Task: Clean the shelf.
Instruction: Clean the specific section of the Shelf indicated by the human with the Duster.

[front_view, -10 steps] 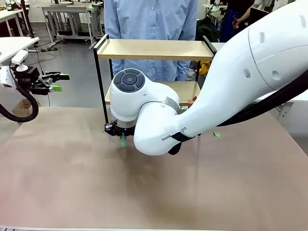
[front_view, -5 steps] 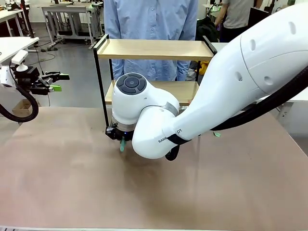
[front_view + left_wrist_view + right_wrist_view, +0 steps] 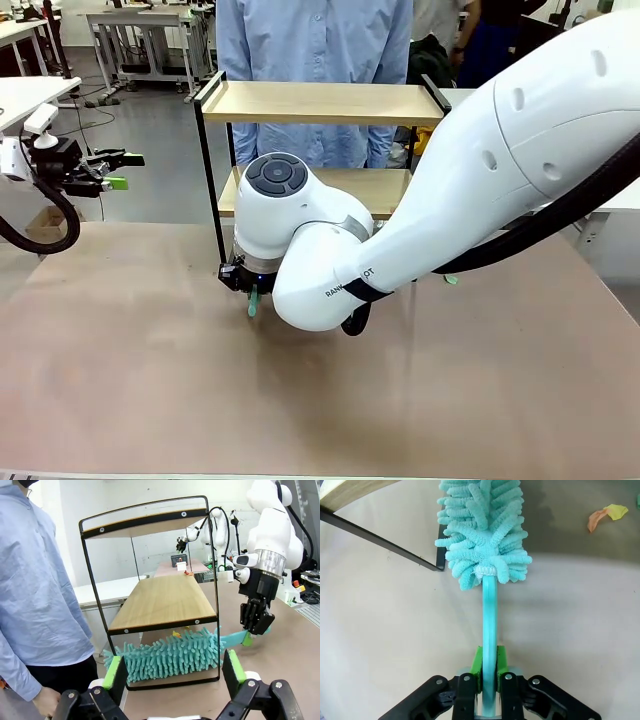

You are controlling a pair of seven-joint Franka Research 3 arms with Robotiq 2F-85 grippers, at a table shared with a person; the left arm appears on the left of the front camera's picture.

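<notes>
The shelf (image 3: 320, 102) stands at the table's far edge, two light wooden boards in a black frame; the left wrist view shows its lower board (image 3: 165, 602) from the side. A teal fluffy duster (image 3: 482, 530) lies under the lower board on the table, its head (image 3: 170, 655) poking through the frame. My right gripper (image 3: 489, 662) is shut on the duster's handle (image 3: 489, 620), low over the table at the shelf's front left leg (image 3: 245, 275). My left gripper (image 3: 118, 170) hangs open off the table's left side, with nothing between its green pads (image 3: 114, 672).
A person in a blue shirt (image 3: 315, 40) stands right behind the shelf. An orange and yellow scrap (image 3: 602, 516) lies on the table beside the duster head. A small green scrap (image 3: 451, 279) lies at the right. My right arm's white elbow (image 3: 520, 150) crosses in front of the shelf.
My right wrist has crept slightly down and towards the near side with the duster handle. The left arm has stayed still.
</notes>
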